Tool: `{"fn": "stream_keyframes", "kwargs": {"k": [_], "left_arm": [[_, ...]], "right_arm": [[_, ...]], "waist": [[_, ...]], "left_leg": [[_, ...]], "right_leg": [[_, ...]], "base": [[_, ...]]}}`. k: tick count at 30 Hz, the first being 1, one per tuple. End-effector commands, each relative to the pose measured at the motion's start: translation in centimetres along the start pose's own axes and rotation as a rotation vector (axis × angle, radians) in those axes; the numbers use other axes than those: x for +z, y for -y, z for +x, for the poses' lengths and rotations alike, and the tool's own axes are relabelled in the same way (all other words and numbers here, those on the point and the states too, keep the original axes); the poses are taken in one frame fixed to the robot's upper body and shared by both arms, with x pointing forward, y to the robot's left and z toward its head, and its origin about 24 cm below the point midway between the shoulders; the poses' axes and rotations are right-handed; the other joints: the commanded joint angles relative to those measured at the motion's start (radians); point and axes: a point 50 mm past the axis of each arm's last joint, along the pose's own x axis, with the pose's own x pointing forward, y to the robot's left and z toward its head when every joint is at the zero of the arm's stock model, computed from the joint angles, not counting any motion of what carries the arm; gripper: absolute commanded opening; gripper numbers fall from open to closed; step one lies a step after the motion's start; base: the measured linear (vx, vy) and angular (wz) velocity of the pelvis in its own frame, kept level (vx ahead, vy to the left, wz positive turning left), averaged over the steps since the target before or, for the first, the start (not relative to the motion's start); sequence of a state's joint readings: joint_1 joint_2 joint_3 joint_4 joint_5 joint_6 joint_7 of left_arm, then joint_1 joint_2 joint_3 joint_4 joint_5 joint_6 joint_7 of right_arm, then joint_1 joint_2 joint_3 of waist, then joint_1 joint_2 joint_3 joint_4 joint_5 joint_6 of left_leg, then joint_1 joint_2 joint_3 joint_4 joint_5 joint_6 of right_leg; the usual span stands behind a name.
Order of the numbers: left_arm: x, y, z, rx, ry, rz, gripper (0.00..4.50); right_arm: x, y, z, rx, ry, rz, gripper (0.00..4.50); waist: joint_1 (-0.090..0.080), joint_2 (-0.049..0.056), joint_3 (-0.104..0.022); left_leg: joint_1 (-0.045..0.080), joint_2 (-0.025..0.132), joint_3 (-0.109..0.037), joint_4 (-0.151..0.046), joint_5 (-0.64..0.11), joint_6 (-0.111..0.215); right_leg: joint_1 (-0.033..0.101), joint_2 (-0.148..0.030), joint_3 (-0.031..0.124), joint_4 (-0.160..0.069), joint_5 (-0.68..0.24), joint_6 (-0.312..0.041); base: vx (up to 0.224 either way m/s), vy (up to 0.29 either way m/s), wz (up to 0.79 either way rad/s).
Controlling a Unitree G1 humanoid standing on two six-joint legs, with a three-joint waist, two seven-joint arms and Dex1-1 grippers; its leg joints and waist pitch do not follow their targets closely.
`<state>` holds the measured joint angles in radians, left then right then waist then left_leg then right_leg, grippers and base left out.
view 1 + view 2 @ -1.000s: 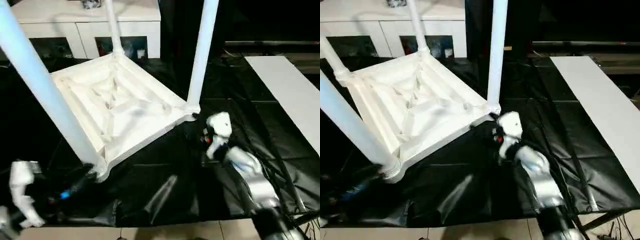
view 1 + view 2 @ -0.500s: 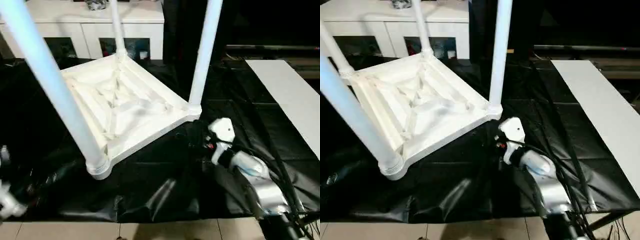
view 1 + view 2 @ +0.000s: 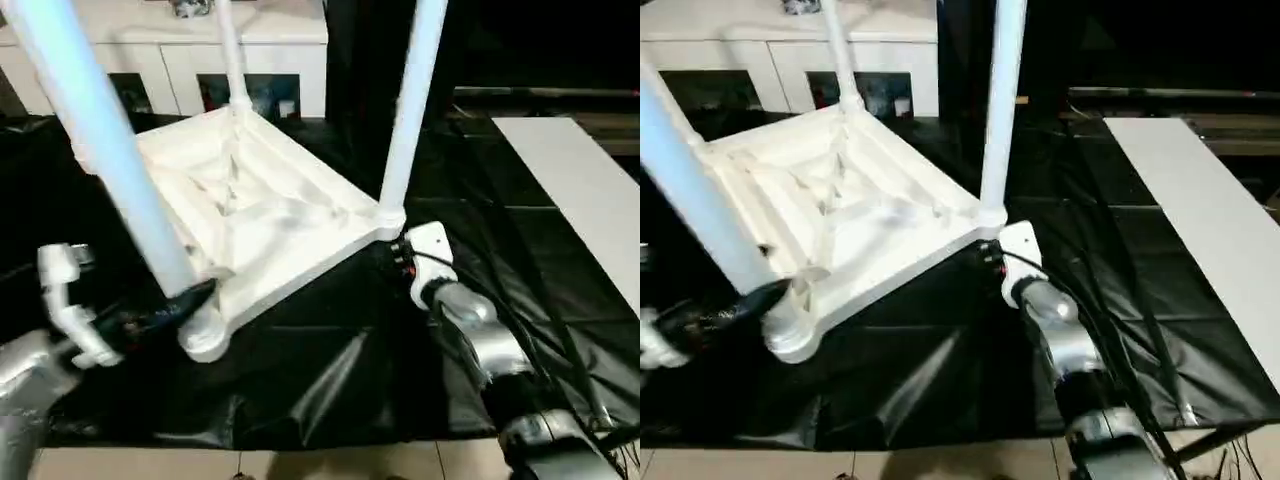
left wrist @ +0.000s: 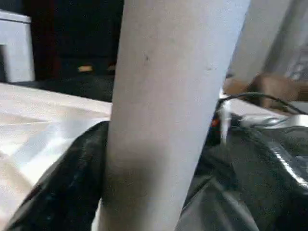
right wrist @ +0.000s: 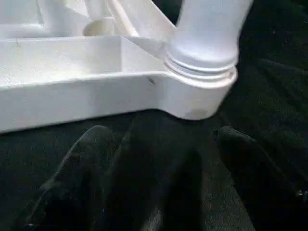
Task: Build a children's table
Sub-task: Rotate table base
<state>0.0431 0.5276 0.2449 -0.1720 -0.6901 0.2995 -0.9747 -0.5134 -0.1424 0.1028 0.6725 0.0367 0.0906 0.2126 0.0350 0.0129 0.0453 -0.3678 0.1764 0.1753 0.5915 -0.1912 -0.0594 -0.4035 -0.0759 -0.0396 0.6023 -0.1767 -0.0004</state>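
Left eye view: at the left edge the left claw (image 3: 185, 300) is seen beside the base of the near long tapered white tube leg (image 3: 100, 140). One black finger (image 3: 190, 295) lies against the leg just above its round corner socket (image 3: 205, 335). In the left wrist view the leg is framed closely by a dark finger (image 4: 72, 178), so the claw appears spread around the tube rather than pinching it, though the contact is hard to judge. A second ago this claw was low and apart from the leg; it has since been brought up to it and opened wider.

In the middle, the white plastic rectangular tabletop (image 3: 270, 200) with ribbed underside lies upside down on the black-covered bench (image 3: 330, 370), its legs standing upward. The inverted position is probably kept so the legs can be pressed down into their sockets.

Further right, the right claw (image 5: 159, 139) is held spread and empty, just before the socket of the right-hand leg (image 3: 405, 110), apparently to steady that corner. It has been moved closer to the corner than before.

At the far right a flat white board (image 3: 585, 190) rests on the bench, and a white cabinet with glass doors (image 3: 170, 50) stands behind.
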Motion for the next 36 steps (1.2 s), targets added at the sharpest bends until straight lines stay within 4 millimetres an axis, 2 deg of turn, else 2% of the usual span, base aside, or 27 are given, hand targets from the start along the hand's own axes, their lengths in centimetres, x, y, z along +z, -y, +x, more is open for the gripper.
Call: {"fn": "stream_keyframes", "kwargs": {"k": [1, 2, 3, 5, 6, 7, 8, 10, 14, 15, 17, 19, 22, 23, 24, 25, 26, 27, 28, 30, 31, 32, 33, 36], "left_arm": [[0.2, 0.5, 1.2, -0.047, -0.002, 0.016, 4.36], [0.2, 0.9, 2.2, -0.082, 0.006, 0.012, 4.44], [0.4, 1.8, 3.5, -0.141, 0.016, 0.007, 4.48], [0.6, 2.3, 4.1, -0.171, 0.020, 0.008, 4.48], [0.7, 3.2, 5.2, -0.219, 0.034, -0.007, 4.48], [0.9, 4.2, 6.4, -0.272, 0.050, -0.022, 4.48], [0.9, 4.2, 6.4, -0.273, 0.050, -0.022, 4.48], [1.0, 6.1, 8.7, -0.366, 0.079, -0.030, 4.48], [0.9, 6.8, 9.9, -0.392, 0.092, -0.026, 4.48], [0.6, 7.2, 11.5, -0.377, 0.102, 0.003, 4.48], [0.4, 7.2, 11.9, -0.374, 0.106, 0.002, 4.48], [-0.2, 6.1, 13.6, -0.276, 0.080, 0.090, 4.48], [-0.6, 4.7, 14.9, -0.168, 0.033, 0.192, 4.48], [-0.6, 4.0, 15.3, -0.126, 0.022, 0.228, 4.48], [-0.6, 4.0, 15.3, -0.126, 0.022, 0.228, 4.48], [-0.6, 3.3, 15.7, -0.083, 0.006, 0.272, 4.48], [-0.6, 2.7, 16.0, -0.049, -0.010, 0.297, 4.48], [-0.6, 2.0, 16.2, -0.008, -0.032, 0.343, 4.48], [-0.7, 1.5, 16.4, 0.026, -0.052, 0.362, 4.48], [-0.8, 0.7, 16.7, 0.093, -0.080, 0.385, 4.48], [-0.9, 0.5, 16.9, 0.118, -0.093, 0.393, 4.48], [-1.0, 0.4, 16.9, 0.129, -0.100, 0.398, 4.48], [-1.1, 0.4, 17.1, 0.132, -0.101, 0.391, 4.48], [-1.3, 1.0, 17.3, 0.093, -0.071, 0.351, 4.48]], "right_arm": [[0.1, 0.2, 0.3, -0.012, 0.005, 0.012, 3.79], [0.2, 0.0, 0.6, -0.013, 0.003, 0.010, 3.79], [0.3, -0.4, 0.9, -0.008, 0.000, 0.011, 3.79], [0.3, -0.6, 1.1, -0.004, -0.001, 0.014, 3.79], [0.4, -1.0, 1.3, 0.008, 0.002, 0.026, 3.79], [0.6, -1.5, 1.5, 0.026, 0.010, 0.033, 3.79], [0.6, -1.5, 1.5, 0.027, 0.010, 0.033, 3.79], [1.0, -2.8, 1.8, 0.089, 0.037, 0.042, 3.79], [1.2, -3.5, 1.8, 0.127, 0.051, 0.047, 3.79], [1.3, -4.3, 1.9, 0.178, 0.065, 0.041, 3.79], [1.3, -4.5, 1.8, 0.189, 0.069, 0.039, 3.79], [1.4, -4.9, 1.7, 0.206, 0.085, 0.038, 3.79], [1.5, -5.2, 1.6, 0.228, 0.104, 0.043, 3.79], [1.6, -5.3, 1.6, 0.230, 0.109, 0.042, 3.79], [1.6, -5.3, 1.6, 0.230, 0.109, 0.042, 3.79], [1.7, -5.3, 1.5, 0.231, 0.112, 0.041, 3.79], [1.7, -5.1, 1.5, 0.220, 0.115, 0.036, 3.79], [1.7, -4.9, 1.4, 0.219, 0.119, 0.036, 3.79], [1.7, -4.8, 1.3, 0.227, 0.124, 0.043, 3.79], [1.7, -4.6, 1.1, 0.235, 0.131, 0.047, 3.79], [1.6, -4.5, 1.0, 0.236, 0.135, 0.046, 3.79], [1.6, -4.4, 0.9, 0.236, 0.137, 0.045, 3.79], [1.6, -4.3, 0.8, 0.235, 0.140, 0.043, 3.79], [1.6, -3.6, 0.6, 0.195, 0.149, 0.040, 3.79]], "waist": [[-0.001, 0.014, -0.057], [-0.003, 0.011, -0.056], [-0.001, 0.013, -0.057], [-0.001, 0.013, -0.056], [-0.001, 0.012, -0.057], [-0.001, 0.012, -0.059], [0.000, 0.010, -0.059], [0.000, 0.010, -0.060], [-0.006, 0.005, -0.060], [-0.010, 0.008, -0.058], [-0.016, 0.002, -0.057], [-0.021, 0.003, -0.056], [-0.026, 0.002, -0.055], [-0.026, 0.008, -0.055], [-0.028, 0.006, -0.053], [-0.027, 0.005, -0.056], [-0.025, 0.012, -0.055], [-0.025, 0.012, -0.055], [-0.025, 0.011, -0.057], [-0.025, 0.009, -0.056], [-0.021, 0.010, -0.057], [-0.022, 0.009, -0.057], [-0.020, 0.008, -0.059], [-0.018, 0.011, -0.061]], "left_leg": [[0.014, 0.037, -0.007, -0.077, -0.246, -0.015], [0.012, 0.036, -0.007, -0.077, -0.244, -0.013], [0.017, 0.037, -0.006, -0.076, -0.251, -0.017], [0.016, 0.038, -0.006, -0.076, -0.259, -0.019], [0.015, 0.038, -0.006, -0.075, -0.255, -0.018], [0.016, 0.039, -0.005, -0.073, -0.243, -0.017], [0.013, 0.039, -0.005, -0.073, -0.228, -0.013], [0.011, 0.038, -0.005, -0.070, -0.212, -0.010], [0.003, 0.035, -0.006, -0.069, -0.194, -0.001], [0.007, 0.037, -0.005, -0.066, -0.215, 0.000], [0.002, 0.036, -0.006, -0.068, -0.231, 0.001], [0.007, 0.036, -0.007, -0.067, -0.252, 0.005], [0.005, 0.036, -0.011, -0.069, -0.284, -0.004], [0.004, 0.036, -0.014, -0.071, -0.290, -0.008], [0.005, 0.035, -0.012, -0.070, -0.300, -0.005], [0.007, 0.035, -0.014, -0.069, -0.302, -0.009], [0.009, 0.036, -0.014, -0.069, -0.301, -0.010], [0.012, 0.034, -0.014, -0.069, -0.314, -0.009], [0.011, 0.034, -0.015, -0.069, -0.315, -0.009], [0.003, 0.036, -0.018, -0.072, -0.305, -0.008], [0.007, 0.036, -0.015, -0.069, -0.303, -0.005], [0.007, 0.037, -0.016, -0.069, -0.301, -0.004], [0.004, 0.037, -0.018, -0.070, -0.287, -0.003], [0.003, 0.037, -0.016, -0.068, -0.273, 0.003]], "right_leg": [[0.039, -0.042, 0.036, -0.054, -0.144, -0.215], [0.042, -0.043, 0.036, -0.053, -0.143, -0.218], [0.040, -0.043, 0.036, -0.054, -0.156, -0.221], [0.041, -0.045, 0.036, -0.054, -0.163, -0.226], [0.042, -0.045, 0.036, -0.052, -0.160, -0.226], [0.042, -0.045, 0.036, -0.051, -0.146, -0.229], [0.045, -0.046, 0.036, -0.049, -0.131, -0.233], [0.048, -0.045, 0.036, -0.049, -0.117, -0.233], [0.056, -0.047, 0.035, -0.049, -0.120, -0.227], [0.051, -0.047, 0.036, -0.055, -0.148, -0.225], [0.055, -0.048, 0.036, -0.058, -0.191, -0.217], [0.049, -0.046, 0.036, -0.068, -0.241, -0.202], [0.048, -0.049, 0.034, -0.072, -0.311, -0.177], [0.048, -0.050, 0.033, -0.072, -0.323, -0.170], [0.043, -0.047, 0.032, -0.079, -0.339, -0.166], [0.045, -0.050, 0.033, -0.075, -0.339, -0.170], [0.042, -0.049, 0.032, -0.076, -0.332, -0.173], [0.038, -0.044, 0.031, -0.080, -0.332, -0.169], [0.041, -0.046, 0.030, -0.077, -0.327, -0.170], [0.048, -0.050, 0.029, -0.073, -0.314, -0.178], [0.043, -0.049, 0.030, -0.077, -0.313, -0.174], [0.043, -0.051, 0.031, -0.074, -0.308, -0.178], [0.047, -0.053, 0.029, -0.073, -0.304, -0.186], [0.046, -0.052, 0.029, -0.073, -0.273, -0.203]], "base": [[0.000, 0.000, 0.00], [0.000, 0.000, 0.00], [0.000, 0.000, 0.00], [0.000, 0.000, 0.00], [0.000, 0.000, 0.00], [0.000, 0.000, 0.00], [0.000, 0.000, 0.00], [0.000, 0.000, 0.00], [0.000, 0.000, 0.00], [0.000, 0.000, 0.00], [0.000, 0.000, 0.00], [0.000, 0.000, 0.00], [0.000, 0.000, 0.00], [0.000, 0.000, 0.00], [0.000, 0.000, 0.00], [0.000, 0.000, 0.00], [0.000, 0.000, 0.00], [0.000, 0.000, 0.00], [0.000, 0.000, 0.00], [0.000, 0.000, 0.00], [0.000, 0.000, 0.00], [0.000, 0.000, 0.00], [0.000, 0.000, 0.00], [0.000, 0.000, 0.00]]}}
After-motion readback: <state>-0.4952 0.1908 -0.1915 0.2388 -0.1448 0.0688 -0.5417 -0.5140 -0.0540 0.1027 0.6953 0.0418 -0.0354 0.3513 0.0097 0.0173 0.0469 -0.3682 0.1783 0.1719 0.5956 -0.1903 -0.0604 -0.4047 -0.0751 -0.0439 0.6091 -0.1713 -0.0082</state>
